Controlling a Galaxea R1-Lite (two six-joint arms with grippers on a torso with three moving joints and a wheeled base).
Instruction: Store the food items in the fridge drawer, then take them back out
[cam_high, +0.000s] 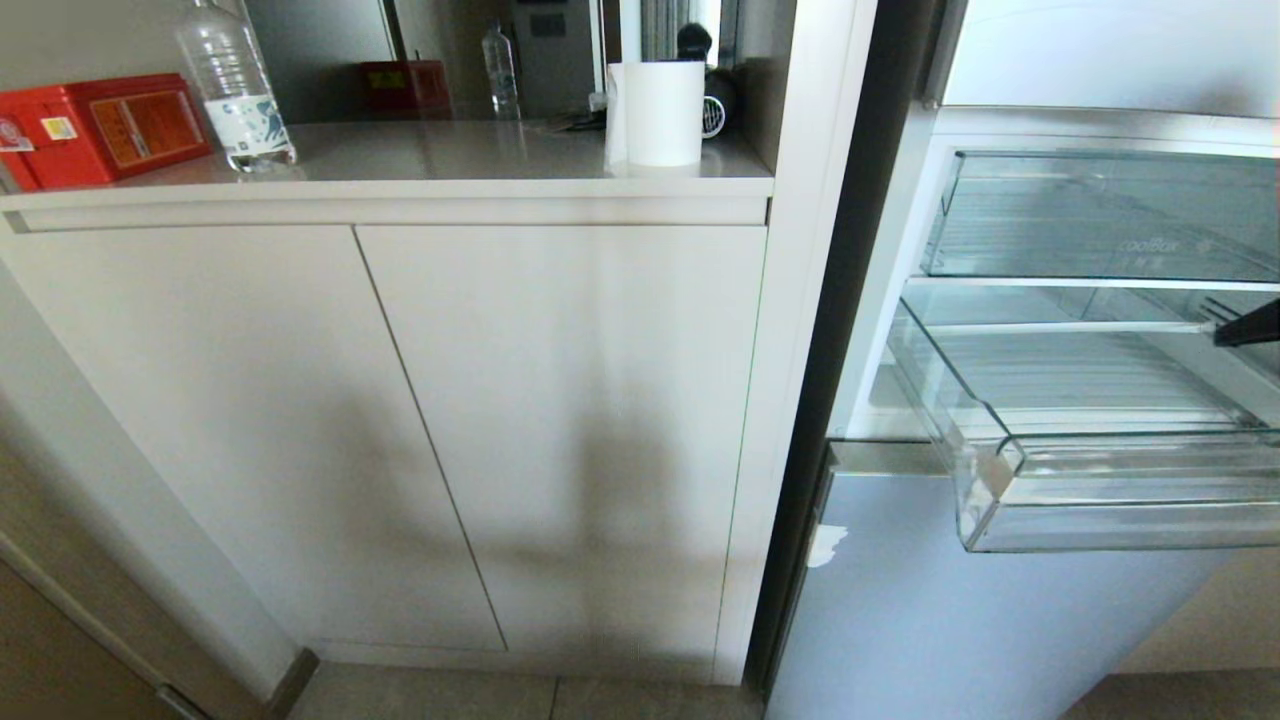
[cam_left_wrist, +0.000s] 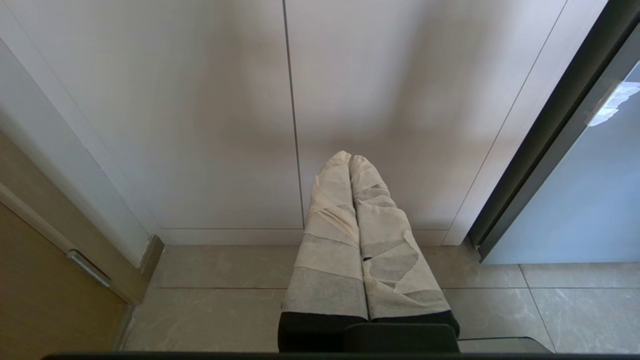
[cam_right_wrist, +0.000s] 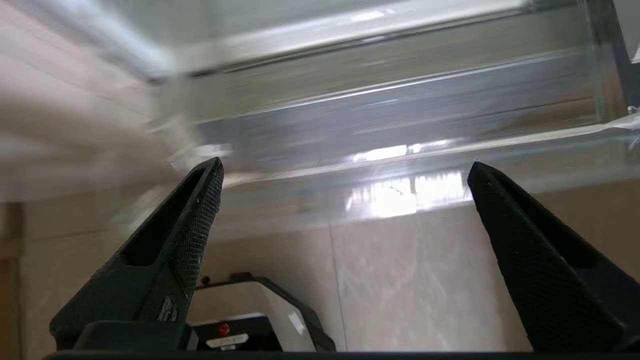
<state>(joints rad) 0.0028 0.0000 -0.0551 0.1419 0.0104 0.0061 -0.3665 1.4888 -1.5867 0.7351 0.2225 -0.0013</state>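
The right tool (cam_right_wrist: 345, 167), black and mesh-textured, is spread wide just before the fridge drawer (cam_right_wrist: 400, 115), clear ribbed plastic.

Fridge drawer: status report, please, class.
Right gripper open, empty, at the fridge drawer. Left gripper shut, parked by the cabinet. Drawer pulled out; no food visible.
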